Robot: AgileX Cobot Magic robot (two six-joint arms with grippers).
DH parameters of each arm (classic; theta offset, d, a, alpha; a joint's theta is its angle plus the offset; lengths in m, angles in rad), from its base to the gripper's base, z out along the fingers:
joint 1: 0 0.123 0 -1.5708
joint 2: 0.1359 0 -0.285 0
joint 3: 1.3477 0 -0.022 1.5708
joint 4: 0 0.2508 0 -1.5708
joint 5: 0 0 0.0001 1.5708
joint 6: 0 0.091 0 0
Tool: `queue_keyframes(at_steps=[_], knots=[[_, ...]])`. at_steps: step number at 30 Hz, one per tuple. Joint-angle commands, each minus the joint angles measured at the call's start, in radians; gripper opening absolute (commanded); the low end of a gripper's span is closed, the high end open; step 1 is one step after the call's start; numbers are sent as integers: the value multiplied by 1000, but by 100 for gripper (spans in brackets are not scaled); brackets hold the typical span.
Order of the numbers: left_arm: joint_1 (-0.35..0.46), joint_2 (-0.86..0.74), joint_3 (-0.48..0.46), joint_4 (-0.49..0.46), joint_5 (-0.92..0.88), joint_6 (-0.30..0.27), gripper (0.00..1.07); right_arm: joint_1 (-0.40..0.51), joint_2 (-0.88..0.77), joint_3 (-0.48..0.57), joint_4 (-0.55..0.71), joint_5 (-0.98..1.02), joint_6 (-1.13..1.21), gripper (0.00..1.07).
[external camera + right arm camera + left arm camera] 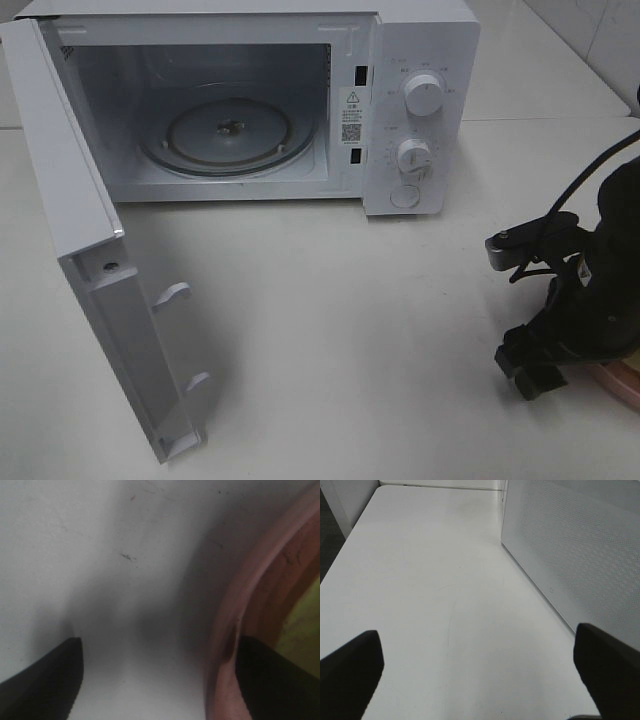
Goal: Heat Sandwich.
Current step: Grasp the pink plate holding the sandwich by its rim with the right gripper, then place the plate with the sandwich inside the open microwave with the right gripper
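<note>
Microwave: we are looking at a white box-shaped microwave oven [420, 100] that is sitting at the back of the white table [350, 350]. Its white hinged door [90, 250] is standing wide open toward the left.
Inside: a round clear glass turntable [230, 135] is lying bare on the oven floor.
Plate: a round pink plate [240, 605] is resting on the table near the front right. In the high view the right arm is covering all but a strip of its rim.
Sandwich: we are seeing only a pale yellow-green sliver of the sandwich [305, 625] inside the plate's rim, at the edge of the right wrist view. The arm is hiding it in the high view.
Right gripper [157, 675]: its black fingers [45, 680] are standing apart and straddling the plate's rim, one over the table and one over the plate. We are seeing nothing clamped.
Left gripper [477, 665]: its jaws are spread wide and gripping nothing. It is hovering over bare table just beside a perforated white panel [570, 545].
</note>
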Motion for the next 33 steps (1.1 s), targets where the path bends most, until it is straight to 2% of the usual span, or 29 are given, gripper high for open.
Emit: queue_keyframes(at_steps=[1,2,3,5,6,7,8,11,27,33], knots=[[2,-7,2,0,-8,-4,98,-8,3,2,-27,5,24,61],[2,-7,2,0,-8,-4,98,-8,3,2,-35,6,32,55],[2,-7,2,0,-8,-4,98,-8,3,2,-35,6,32,55],[2,-7,2,0,-8,-4,98,-8,3,2,-48,7,51,42],[2,-7,2,0,-8,-4,98,-8,3,2,-67,7,80,27],[2,-7,2,0,-8,-4,98,-8,3,2,-72,7,91,20],[2,-7,2,0,-8,-4,98,-8,3,2,-72,7,91,20],[2,-7,2,0,-8,-4,98,-8,3,2,-114,10,122,0],[2,-7,2,0,-8,-4,98,-4,-10,2,-121,22,147,0],[2,-7,2,0,-8,-4,98,46,-14,-22,-202,114,211,0]])
